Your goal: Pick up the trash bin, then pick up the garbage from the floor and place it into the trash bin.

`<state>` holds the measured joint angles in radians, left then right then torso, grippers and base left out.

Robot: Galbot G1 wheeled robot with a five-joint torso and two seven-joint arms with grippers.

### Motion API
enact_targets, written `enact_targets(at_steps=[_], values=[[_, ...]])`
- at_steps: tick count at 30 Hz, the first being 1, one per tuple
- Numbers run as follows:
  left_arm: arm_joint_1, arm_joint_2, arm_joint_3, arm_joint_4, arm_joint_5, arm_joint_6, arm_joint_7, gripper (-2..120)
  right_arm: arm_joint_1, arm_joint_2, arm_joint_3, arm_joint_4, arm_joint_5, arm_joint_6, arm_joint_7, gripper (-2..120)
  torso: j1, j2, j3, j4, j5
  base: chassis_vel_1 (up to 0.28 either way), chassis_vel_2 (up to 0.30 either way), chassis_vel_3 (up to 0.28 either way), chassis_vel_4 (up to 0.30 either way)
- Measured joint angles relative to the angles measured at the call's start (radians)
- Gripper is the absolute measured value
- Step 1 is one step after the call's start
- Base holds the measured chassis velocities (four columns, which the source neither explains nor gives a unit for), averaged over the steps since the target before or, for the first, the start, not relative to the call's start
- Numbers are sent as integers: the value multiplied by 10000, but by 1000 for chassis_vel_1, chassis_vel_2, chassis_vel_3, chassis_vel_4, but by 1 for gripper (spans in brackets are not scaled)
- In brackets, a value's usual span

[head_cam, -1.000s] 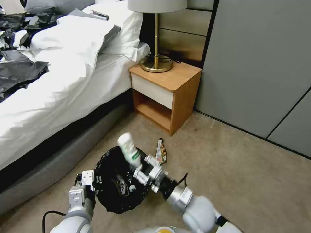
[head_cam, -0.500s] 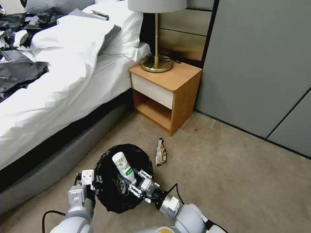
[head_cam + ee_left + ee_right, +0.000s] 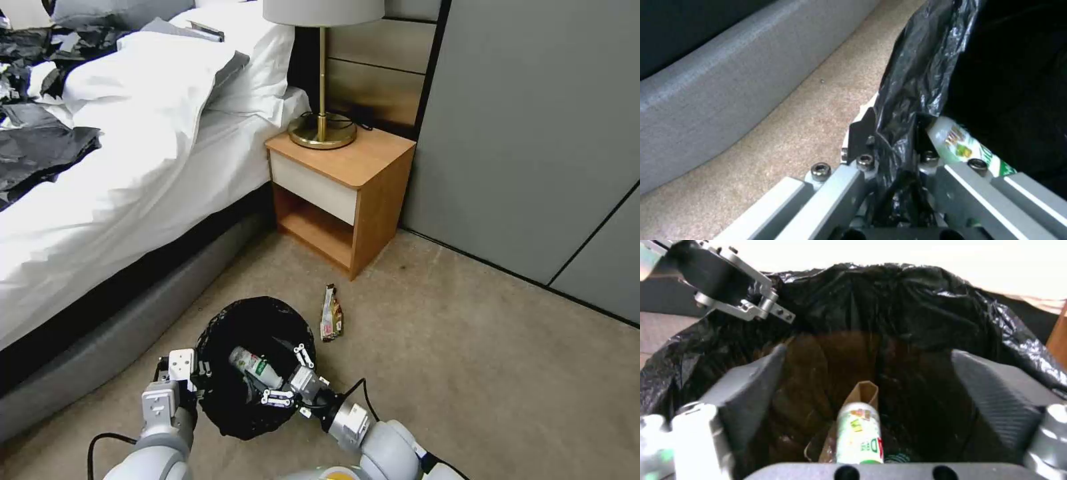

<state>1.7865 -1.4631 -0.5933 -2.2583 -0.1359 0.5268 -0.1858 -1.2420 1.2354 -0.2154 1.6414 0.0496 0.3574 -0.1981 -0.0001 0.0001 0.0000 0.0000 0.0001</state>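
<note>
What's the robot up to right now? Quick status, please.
Left pincer clamped on trash bin rim. Right pincer open, bottle inside. Wrapper on floor.

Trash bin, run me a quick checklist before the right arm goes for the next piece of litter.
1. Bottle released into the trash bin: ok, it lies inside on the black liner.
2. Right gripper free of load: ok, fingers spread open over the bin mouth, nothing between them.
3. Left gripper holding the bin: ok, it is shut on the rim and liner.
4. Litter left on the floor: not ok, a snack wrapper lies on the floor between the bin and the nightstand.
5. Room in the bin: ok, a brown paper bag and the bottle sit low inside.
</note>
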Motion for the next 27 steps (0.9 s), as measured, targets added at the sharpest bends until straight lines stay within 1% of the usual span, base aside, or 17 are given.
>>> enact_targets(at_steps=[2, 7, 10, 11, 15, 16, 19, 20, 23, 24, 26, 27], values=[[-14, 7, 1, 9, 0, 5, -1, 0, -5, -35, 0, 83, 0, -18, 24, 99, 0, 0, 0, 0, -1, 0, 0, 0, 0], [-56, 20, -12, 33, -8, 19, -1, 0, -10, -69, 0, 307, -10, -23, 70, 100, 0, 0, 0, 0, 0, 0, 0, 0, 0], [-75, 24, -32, 62, -19, 23, -2, 0, 5, -82, 65, 809, -15, -28, 134, 100, 1, -1, 0, 0, 0, 0, 0, 0, 0], [-75, 24, -32, 62, -19, 23, -2, 0, 5, -82, 65, 809, -15, -28, 134, 100, 1, -1, 0, 0, 0, 0, 0, 0, 0], [-78, 25, -44, 105, -21, 23, -1, 0, 124, -6, 431, 1873, 17, -94, 297, 100, 1, -1, 0, 0, 0, 0, 0, 0, 0], [-78, 25, -44, 105, -21, 23, -1, 0, 124, -6, 431, 1873, 17, -94, 297, 100, 1, -1, 0, 0, 0, 0, 0, 0, 0], [-75, 25, -68, 129, -19, 23, -2, 0, 59, 185, 883, 2787, 30, -223, 724, 100, 1, -1, 0, 1, 0, 0, 0, 0, 0], [-75, 25, -68, 129, -19, 23, -2, 0, 59, 185, 883, 2787, 30, -223, 724, 100, 1, -1, 0, 1, 0, 0, 0, 0, 0], [-71, 43, -124, 123, -38, 23, -1, 0, -439, 391, 1453, 3777, -215, -431, 1640, 100, 0, -1, 0, 1, -1, 0, 0, 0, 0], [-71, 43, -124, 123, -38, 23, -1, 0, -439, 391, 1453, 3777, -215, -431, 1640, 100, 0, -1, 0, 1, -1, 0, 0, 0, 0], [-57, 48, -169, 106, -63, 18, -1, 0, -1094, 605, 1918, 4200, -624, -485, 2326, 100, 1, -1, 0, -2, -1, 0, 0, 0, 0], [-57, 48, -169, 106, -63, 18, -1, 0, -1094, 605, 1918, 4200, -624, -485, 2326, 100, 1, -1, 0, -2, -1, 0, 0, 0, 0]])
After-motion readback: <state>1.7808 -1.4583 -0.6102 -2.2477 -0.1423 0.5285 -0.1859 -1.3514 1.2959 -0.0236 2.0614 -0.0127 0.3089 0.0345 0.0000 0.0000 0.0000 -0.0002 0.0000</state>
